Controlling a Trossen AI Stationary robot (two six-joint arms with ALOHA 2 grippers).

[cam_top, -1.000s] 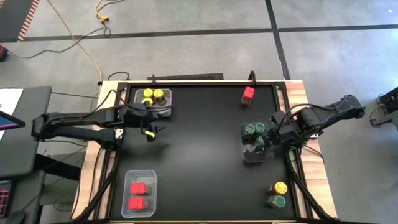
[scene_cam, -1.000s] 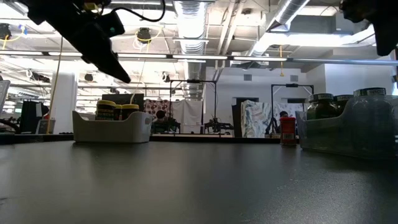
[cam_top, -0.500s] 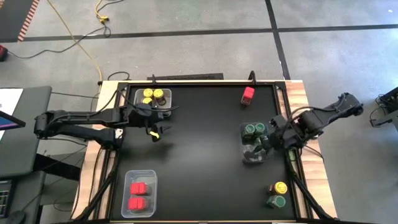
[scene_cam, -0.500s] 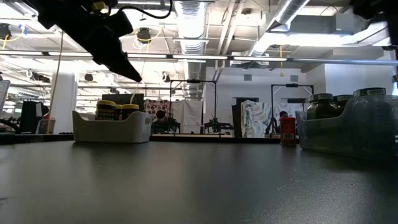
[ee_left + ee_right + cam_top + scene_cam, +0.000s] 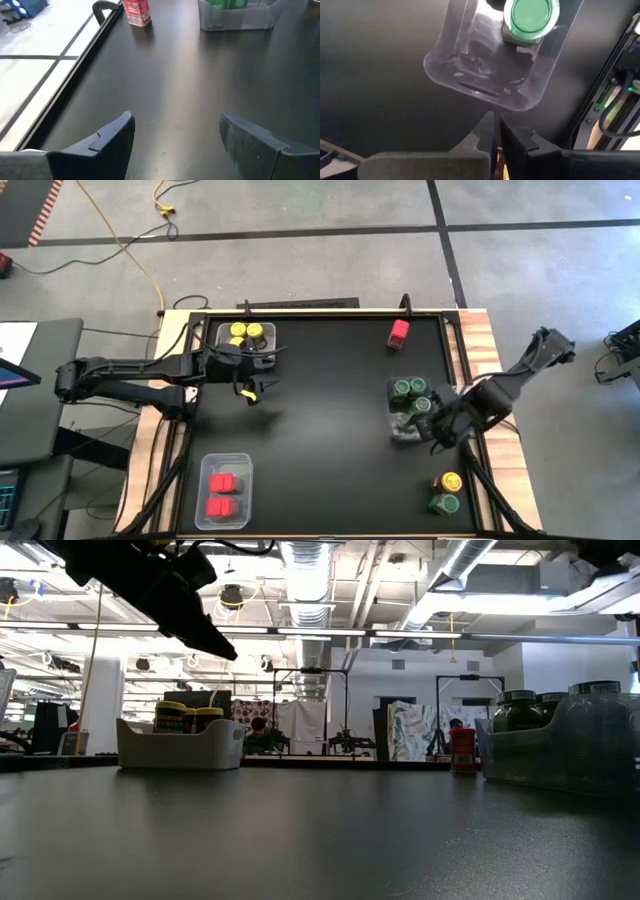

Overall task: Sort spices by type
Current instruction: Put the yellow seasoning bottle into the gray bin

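Overhead cam straight down on table, low cam level across it, wrist cams close, all share tabletop

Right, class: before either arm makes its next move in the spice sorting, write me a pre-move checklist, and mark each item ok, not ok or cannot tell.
1. Right claw shut and empty, just off the clear bin of green-lidded jars: ok.
2. Left claw open, holding nothing, above bare table: ok.
3. Every spice already binned: not ok; a red container stands loose at the far edge, and a yellow-lidded jar and green-lidded jar stand loose near the right corner.
4. Room left in the green bin: ok.
5. Yellow bin holds only yellow-lidded jars: cannot tell.
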